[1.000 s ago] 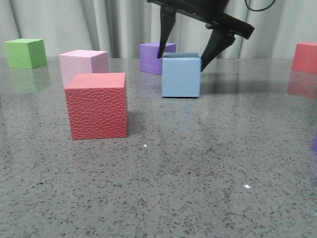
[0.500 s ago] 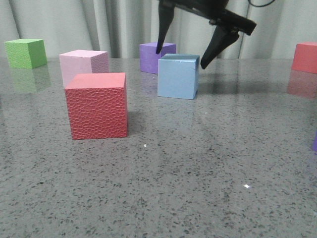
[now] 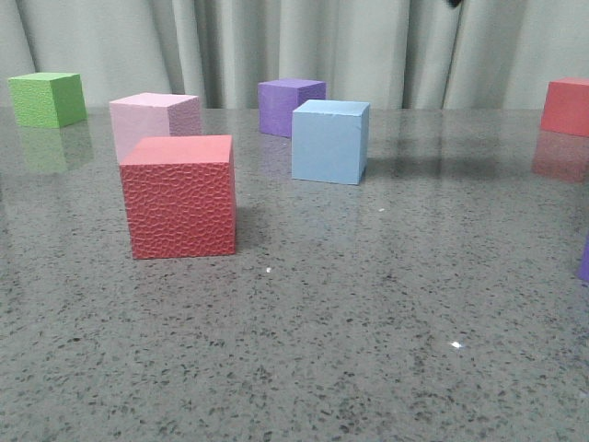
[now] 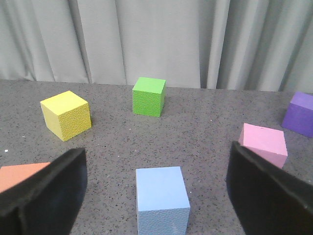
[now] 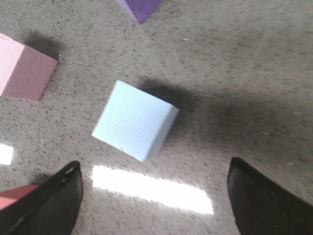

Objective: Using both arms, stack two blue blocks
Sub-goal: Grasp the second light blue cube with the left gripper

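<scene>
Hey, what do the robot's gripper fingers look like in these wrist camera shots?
Both look alike: the left gripper and right gripper each show two broad, matte black fingers with rounded, slanted tips at the picture's lower corners. No cables, markings or labels show on them. The front view shows nothing of either arm beyond a dark speck at its top edge.

No text, label, brand, number or sign could be read anywhere; the foam cubes, the speckled table and the curtain were all unmarked.
</scene>
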{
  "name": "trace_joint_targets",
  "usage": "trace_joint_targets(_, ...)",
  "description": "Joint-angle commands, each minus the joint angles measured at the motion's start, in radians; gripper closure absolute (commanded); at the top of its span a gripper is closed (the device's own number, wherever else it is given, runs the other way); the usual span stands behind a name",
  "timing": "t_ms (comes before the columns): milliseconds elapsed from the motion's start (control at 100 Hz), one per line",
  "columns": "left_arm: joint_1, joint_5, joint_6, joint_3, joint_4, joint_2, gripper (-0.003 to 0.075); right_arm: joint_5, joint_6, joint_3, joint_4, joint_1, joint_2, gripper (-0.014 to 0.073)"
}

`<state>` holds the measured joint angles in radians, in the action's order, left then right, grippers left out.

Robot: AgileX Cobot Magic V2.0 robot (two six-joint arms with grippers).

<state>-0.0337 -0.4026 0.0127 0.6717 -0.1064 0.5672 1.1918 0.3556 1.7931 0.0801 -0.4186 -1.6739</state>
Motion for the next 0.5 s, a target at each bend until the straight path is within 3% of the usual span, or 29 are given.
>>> trace_joint_targets(0, -0.001, 0.081, 0.002, 0.041, -0.016, 0.021, 0.0169, -0.055, -0.016, -0.057, -0.025, 0.003, 0.127, -0.0006)
trace_joint_targets(270, -0.001, 0.067, 0.004, 0.05, -0.038, 0.101, 0.0176, -0.271, -0.016, -0.433, -0.026, 0.003, 0.427, -0.0006)
trace_joint_targets(490, -0.001, -0.03, 0.004, 0.168, -0.049, 0.222, 0.0176, -0.374, -0.016, -0.661, -0.026, 0.003, 0.653, -0.0006)
